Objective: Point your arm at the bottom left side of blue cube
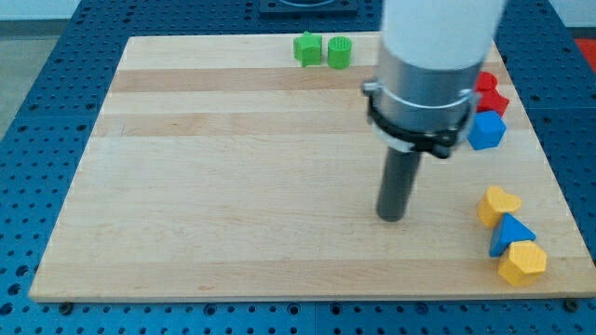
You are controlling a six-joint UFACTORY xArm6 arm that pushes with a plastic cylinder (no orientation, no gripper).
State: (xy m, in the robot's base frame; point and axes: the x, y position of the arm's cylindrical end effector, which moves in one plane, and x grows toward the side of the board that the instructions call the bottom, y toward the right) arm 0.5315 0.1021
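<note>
The blue cube [486, 130] sits near the wooden board's right edge, just below two red blocks [490, 93]. My tip [391, 219] rests on the board below and to the left of the blue cube, roughly a hundred pixels from it, touching no block. The arm's white and grey body [428, 65] hangs above it and hides part of the board's upper right and part of the red blocks.
A green star-like block [307, 48] and a green cylinder [339, 52] sit at the board's top edge. At the lower right lie a yellow heart-like block [499, 205], a blue triangular block [511, 233] and a yellow hexagonal block [522, 263]. The board [233, 186] lies on a blue pegboard.
</note>
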